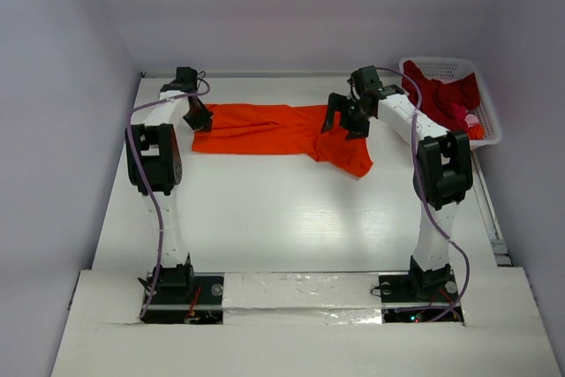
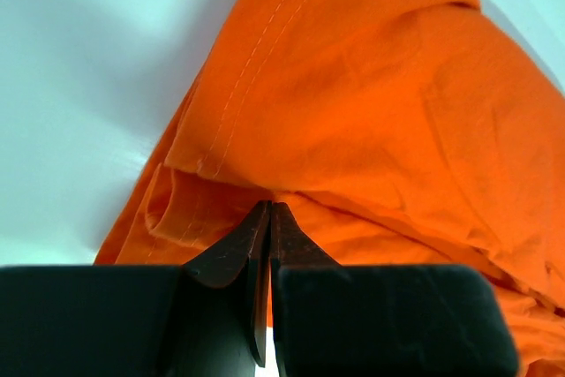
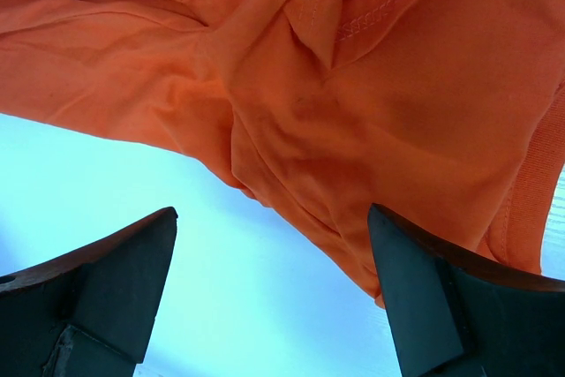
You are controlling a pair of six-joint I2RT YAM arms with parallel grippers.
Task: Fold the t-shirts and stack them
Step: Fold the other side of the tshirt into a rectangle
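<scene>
Closed just over the cloth, the left end effector [image 2: 269, 209] has its two dark fingers pressed flat against each other, with a thin sliver of orange showing behind them. Beneath it is the left end of the orange t-shirt [image 1: 265, 128], close to a stitched hem that runs up and away from the fingertips. The fabric lies on the counter below the fingertips.

Over at the other end, the right end effector [image 3: 272, 210] hangs with its fingers wide apart and nothing between them. Below it lie a rumpled part of the same shirt and a patch of bare white counter [image 1: 282, 218].

The shirt lies stretched across the far half of the counter between the two arms. Its left part is fairly flat, and its right part is creased, trailing toward the near side in a loose flap.

At the far right corner sits a white lattice basket [image 1: 439, 63]. A dark red t-shirt [image 1: 446, 94] is heaped inside it, with a bit of pink cloth [image 1: 470, 118] showing beside that.
</scene>
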